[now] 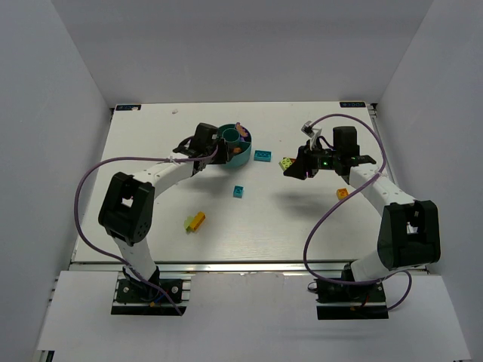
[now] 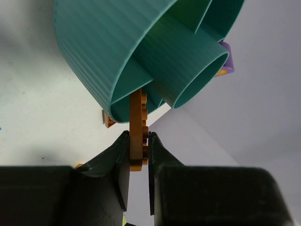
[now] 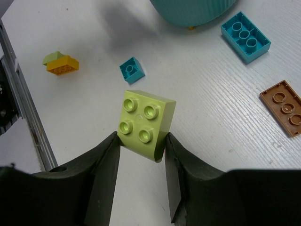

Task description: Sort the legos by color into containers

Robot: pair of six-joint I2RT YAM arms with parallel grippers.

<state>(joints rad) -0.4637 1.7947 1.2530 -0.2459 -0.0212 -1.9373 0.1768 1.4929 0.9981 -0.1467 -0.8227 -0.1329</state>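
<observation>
The round teal divided bowl (image 1: 240,156) stands at the back centre, with a purple lego (image 2: 226,59) at its far rim. My left gripper (image 1: 216,152) is at the bowl's left side, shut on a thin orange lego (image 2: 136,136) held on edge, its far end at the bowl's rim (image 2: 117,94). My right gripper (image 3: 141,143) hovers right of the bowl, shut on a lime green four-stud lego (image 3: 146,123), which also shows in the top view (image 1: 287,163). Loose on the table lie a long teal lego (image 1: 263,155), a small teal lego (image 1: 238,191) and an orange lego (image 1: 342,194).
A yellow-orange lego joined to a green one (image 1: 195,221) lies front left of centre. A small orange piece (image 2: 109,121) shows under the bowl's edge. White walls close in the table on three sides. Purple cables loop from both arms.
</observation>
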